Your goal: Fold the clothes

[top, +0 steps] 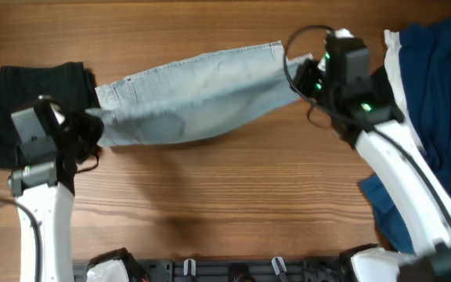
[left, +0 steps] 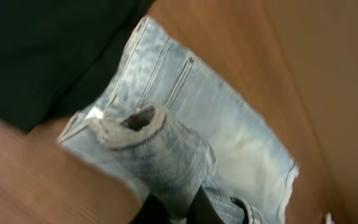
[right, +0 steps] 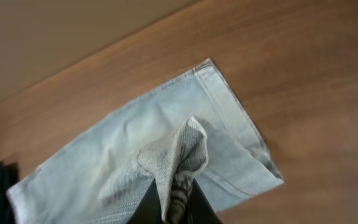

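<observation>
A pale-blue denim garment is stretched across the middle of the wooden table between my two grippers. My left gripper is shut on its left end; the left wrist view shows a bunched fold of denim pinched between the fingers, with the stitched waistband below it. My right gripper is shut on the right end; the right wrist view shows a raised corner of denim held in the fingers, above the hemmed edge. A black garment lies at the far left.
A dark-blue garment and a white one are piled at the right edge, under and beside the right arm. The bare wooden table runs in front of the denim. A black rail lines the front edge.
</observation>
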Controlling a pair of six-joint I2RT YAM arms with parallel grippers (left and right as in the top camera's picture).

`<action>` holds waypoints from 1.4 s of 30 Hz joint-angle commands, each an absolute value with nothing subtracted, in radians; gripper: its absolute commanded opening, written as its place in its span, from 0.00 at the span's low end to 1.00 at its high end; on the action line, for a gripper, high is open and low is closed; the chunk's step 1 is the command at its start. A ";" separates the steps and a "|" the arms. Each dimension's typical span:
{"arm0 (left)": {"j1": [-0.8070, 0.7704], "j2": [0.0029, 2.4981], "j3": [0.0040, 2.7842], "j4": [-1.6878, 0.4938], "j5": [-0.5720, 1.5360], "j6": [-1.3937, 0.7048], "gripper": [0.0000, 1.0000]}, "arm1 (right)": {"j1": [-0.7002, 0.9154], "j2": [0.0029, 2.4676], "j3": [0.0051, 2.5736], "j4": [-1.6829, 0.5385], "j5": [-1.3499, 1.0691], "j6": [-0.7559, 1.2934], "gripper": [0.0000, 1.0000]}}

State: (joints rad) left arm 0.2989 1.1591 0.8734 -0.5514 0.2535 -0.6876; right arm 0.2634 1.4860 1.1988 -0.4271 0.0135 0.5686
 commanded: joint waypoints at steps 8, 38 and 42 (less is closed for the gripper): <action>0.197 1.586 0.898 -0.078 0.227 -0.723 0.07 | 0.241 1.811 1.219 -0.168 0.067 0.526 0.04; 0.080 1.690 0.907 -0.223 0.120 -0.579 0.51 | 0.167 2.003 1.179 -0.390 -0.308 0.479 0.64; 0.071 1.779 0.907 -0.239 0.121 -0.579 0.55 | 0.160 2.024 1.180 -0.404 -0.143 0.607 0.32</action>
